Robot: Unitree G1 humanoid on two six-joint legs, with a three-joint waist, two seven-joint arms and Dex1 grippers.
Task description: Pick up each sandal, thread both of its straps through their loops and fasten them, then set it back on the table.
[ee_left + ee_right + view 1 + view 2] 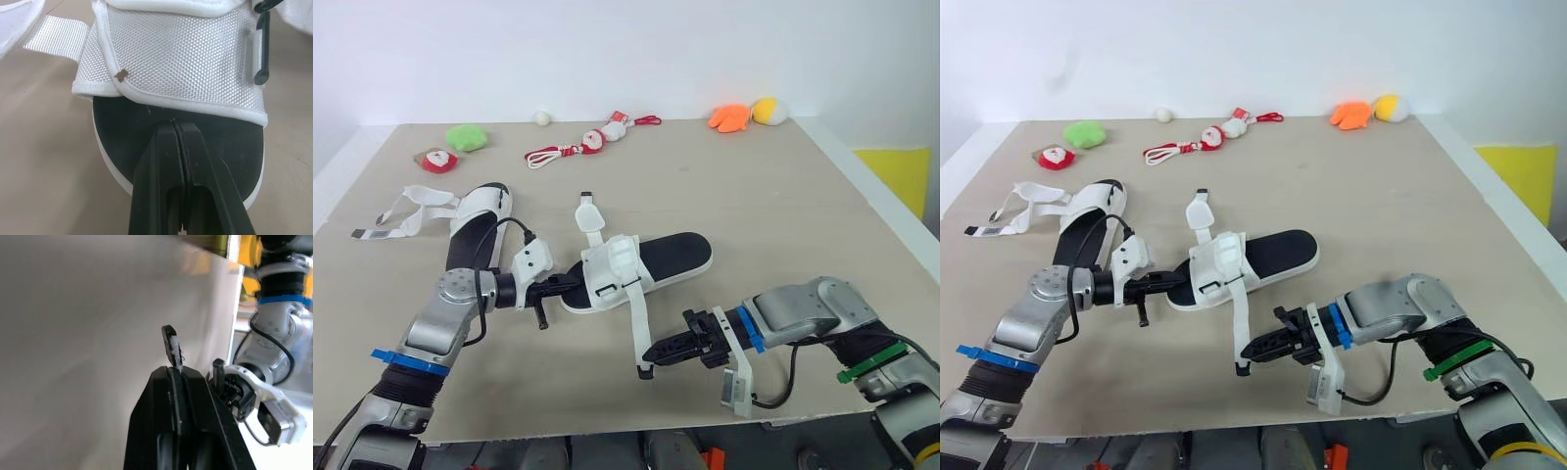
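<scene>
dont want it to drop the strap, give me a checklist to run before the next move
1. Left gripper fingers shut, tips pressed on the near sandal's insole: ok.
2. Right gripper fingers shut on the long strap at its tip: ok.
3. Long strap threaded: cannot tell.
4. Upright strap fastened: not ok, it stands free.
5. Far sandal fastened: not ok, its straps lie loose on the table.
</scene>
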